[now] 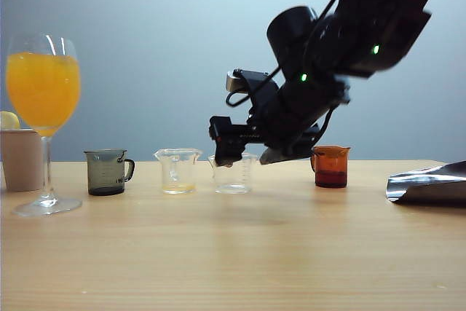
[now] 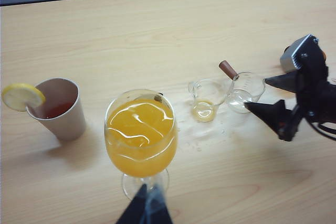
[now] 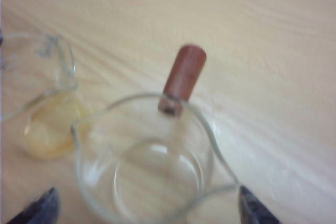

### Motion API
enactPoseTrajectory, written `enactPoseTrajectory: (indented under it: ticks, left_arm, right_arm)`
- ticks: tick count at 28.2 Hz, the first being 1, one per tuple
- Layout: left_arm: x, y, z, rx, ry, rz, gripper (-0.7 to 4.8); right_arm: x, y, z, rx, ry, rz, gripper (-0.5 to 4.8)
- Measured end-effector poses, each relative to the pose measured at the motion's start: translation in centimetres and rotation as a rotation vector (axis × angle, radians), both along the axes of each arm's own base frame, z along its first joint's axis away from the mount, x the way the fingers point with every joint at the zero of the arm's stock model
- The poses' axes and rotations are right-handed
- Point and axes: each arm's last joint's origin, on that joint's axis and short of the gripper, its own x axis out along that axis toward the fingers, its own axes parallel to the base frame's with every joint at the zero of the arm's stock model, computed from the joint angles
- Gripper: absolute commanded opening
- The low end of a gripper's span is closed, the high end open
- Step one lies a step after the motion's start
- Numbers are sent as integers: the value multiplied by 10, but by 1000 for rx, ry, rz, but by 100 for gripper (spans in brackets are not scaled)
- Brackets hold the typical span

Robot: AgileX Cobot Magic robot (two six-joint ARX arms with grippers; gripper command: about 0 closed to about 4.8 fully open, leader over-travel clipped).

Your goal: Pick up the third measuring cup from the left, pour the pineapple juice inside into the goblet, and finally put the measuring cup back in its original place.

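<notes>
The small squat clear measuring cup with a flared rim (image 1: 233, 174) is standing upright on the pale wood-grain surface (image 1: 233, 253), third in the row, looking empty, its mouth opening straight up and its brown stub handle (image 3: 182, 79) sticking out level toward the far side of the surface. Just beside it, a similar clear cup (image 1: 178, 170) is holding a shallow pool of pale yellow liquid. The right gripper (image 1: 247, 152) is hanging just above and to the right of the cup's rim, its dark fingers (image 3: 253, 209) spread wide with the cup sitting between and below them, not gripped. From the right wrist view the cup's round mouth is filling the gap between the two fingertips. The tall clear stemmed goblet (image 1: 45, 118), well off to the left, is carrying cloudy orange drink. The left gripper (image 2: 145, 209) is hovering high above the surface; I cannot tell whether its fingers are spread or pressed together.
</notes>
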Motion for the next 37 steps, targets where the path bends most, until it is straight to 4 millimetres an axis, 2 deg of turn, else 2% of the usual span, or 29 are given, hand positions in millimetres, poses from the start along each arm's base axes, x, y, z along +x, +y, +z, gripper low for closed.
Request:
enactPoseTrajectory:
  ticks: [2,4,5,7,9,10,11,17,22,25,31,37]
  left_arm:
    - [0,0,0,0,0,0,-6]
    - [0,0,0,0,0,0,-6]
    - [0,0,0,0,0,0,-6]
    - [0,0,0,0,0,0,-6]
    - [0,0,0,0,0,0,-6]
    - [0,0,0,0,0,0,-6]
    - [0,0,0,-1,0,1,-6]
    - [-1,0,0,-21,3,11,-6]
    - [-13,2,3,-30,-61,12,-6]
    - [-20,3,-8,-37,-103,12,-6]
    - [-33,5,-40,-60,-162,18,-6]
    - [-45,7,-62,-86,-298,16,-6]
  right_arm:
    - [-5,-3,9,-17,27,0,431]
    - [-13,-9,27,-35,54,0,427]
    - [-16,-11,33,-39,60,0,396]
    - [-24,-16,48,-43,67,0,245]
    - [-31,-20,61,-48,74,0,-22]
    - [-36,-23,68,-54,83,0,8]
    - [-41,-27,75,-62,95,0,-5]
    - [-78,-51,121,-73,112,1,-5]
    - [-110,-72,164,-12,17,-1,-5]
    - [-132,-86,183,3,-19,-2,-5]
    - [-171,-113,201,11,-128,3,-5]
    - [-200,-132,191,-20,-203,11,-5]
